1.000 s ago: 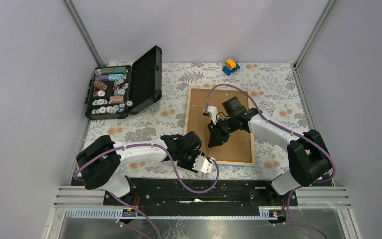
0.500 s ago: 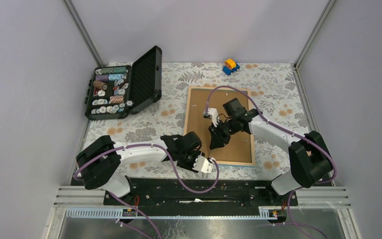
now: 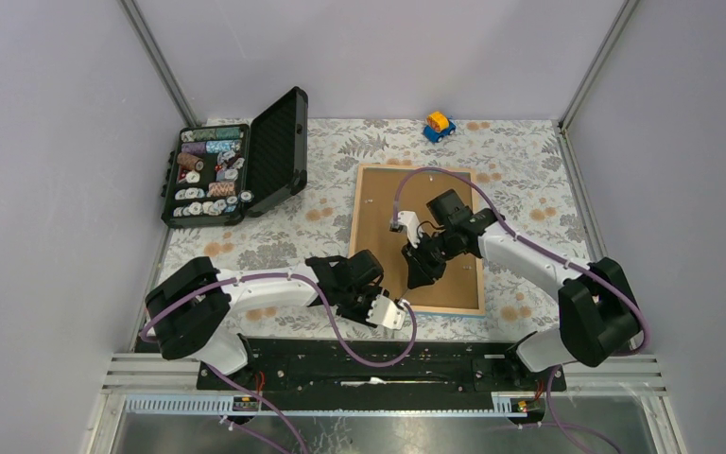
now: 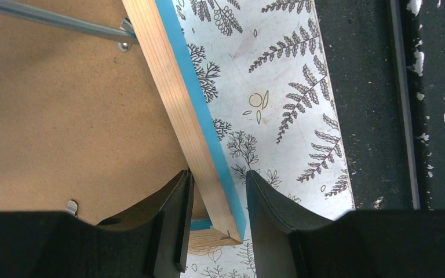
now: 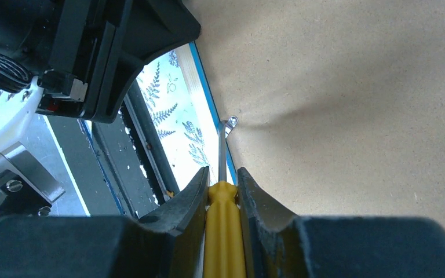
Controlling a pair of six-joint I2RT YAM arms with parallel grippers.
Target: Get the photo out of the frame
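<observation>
The large rectangular frame (image 3: 420, 238) with turquoise border and wooden rim lies face-down on the fern-patterned bench (image 3: 529, 170) — brown fibreboard up, photo hidden — so the left claw (image 4: 215, 215) pinches its corner steady while the right claw (image 5: 222, 200), clamped on a yellow-handled screwdriver (image 5: 222, 174), works a metal retaining tab (image 5: 230, 123).

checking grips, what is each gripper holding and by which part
Right gripper holds a screwdriver by its yellow handle. Left gripper straddles the frame rail by its near corner.
</observation>
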